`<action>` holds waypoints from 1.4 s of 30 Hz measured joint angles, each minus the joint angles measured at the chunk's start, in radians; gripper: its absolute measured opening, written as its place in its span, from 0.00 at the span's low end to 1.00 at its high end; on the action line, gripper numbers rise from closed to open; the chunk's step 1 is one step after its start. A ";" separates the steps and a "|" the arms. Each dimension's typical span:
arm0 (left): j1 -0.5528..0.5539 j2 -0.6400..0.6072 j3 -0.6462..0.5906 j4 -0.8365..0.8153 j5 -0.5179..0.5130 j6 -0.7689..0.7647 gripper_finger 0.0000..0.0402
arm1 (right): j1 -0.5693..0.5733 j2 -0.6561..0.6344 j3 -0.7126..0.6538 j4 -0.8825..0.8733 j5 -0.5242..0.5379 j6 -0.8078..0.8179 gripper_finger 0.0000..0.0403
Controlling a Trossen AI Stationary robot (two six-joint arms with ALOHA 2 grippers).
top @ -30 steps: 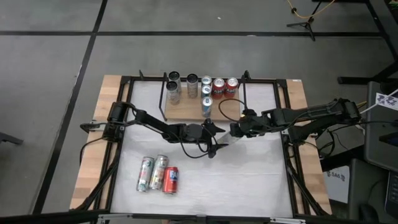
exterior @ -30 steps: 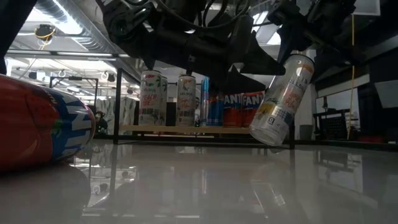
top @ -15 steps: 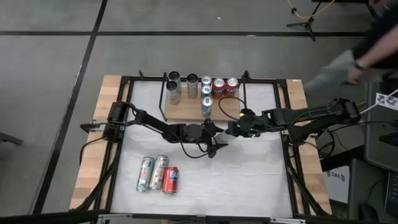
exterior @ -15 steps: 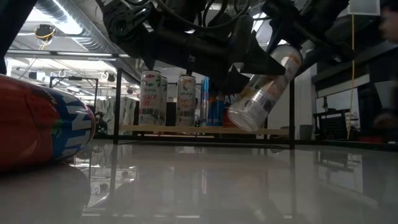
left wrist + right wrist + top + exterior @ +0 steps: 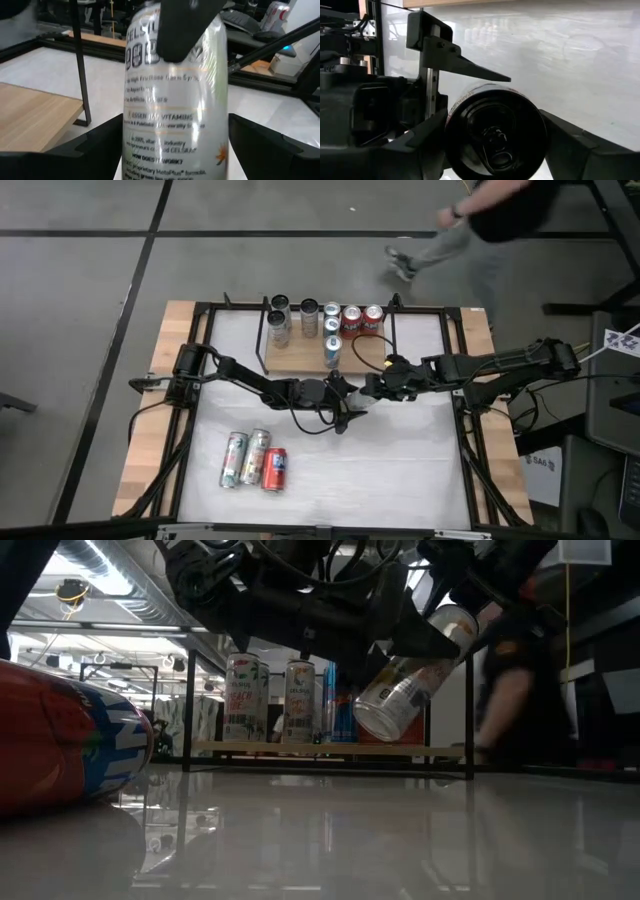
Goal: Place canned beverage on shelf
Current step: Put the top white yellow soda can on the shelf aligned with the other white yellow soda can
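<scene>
A pale slim can (image 5: 405, 685) hangs tilted above the table's middle, with my right gripper (image 5: 374, 388) shut on it. My left gripper (image 5: 347, 402) reaches in level from the table's left and is open; its fingers stand on either side of the can's lower body (image 5: 175, 115). Whether they touch it I cannot tell. The shelf (image 5: 300, 360), a light-wood board with black rod uprights, lies just beyond toward the far edge, with several cans (image 5: 330, 318) standing upright along its back. My right gripper pinches the can near its top end (image 5: 495, 102) between its two fingers, one finger (image 5: 185, 25) lying across the upper wall. The fingers come slanting down from the table's right. The can is lifted clear of the table, its bottom end (image 5: 375, 725) lower and toward my left gripper.
Three cans (image 5: 255, 460) lie on their sides near the table's front left; the red one (image 5: 60, 750) fills the low view's left. A black frame (image 5: 460, 380) runs around the white tabletop. A person (image 5: 480, 215) walks past beyond the far right corner.
My right gripper has tipped up toward level and rolled a little, and the can has tilted more steeply. The can's bottom end has swung toward my left gripper and in between its open fingers. A person has come into view beyond the table and walked across.
</scene>
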 joint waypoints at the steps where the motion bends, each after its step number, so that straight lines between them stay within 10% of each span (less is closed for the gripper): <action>1: 0.000 0.000 0.000 0.005 0.000 0.000 0.82 | 0.000 0.000 0.000 -0.001 0.000 0.000 0.66; 42: 0.000 0.000 0.001 0.010 -0.011 -0.001 0.58 | 0.000 0.000 0.000 -0.006 -0.007 -0.004 0.66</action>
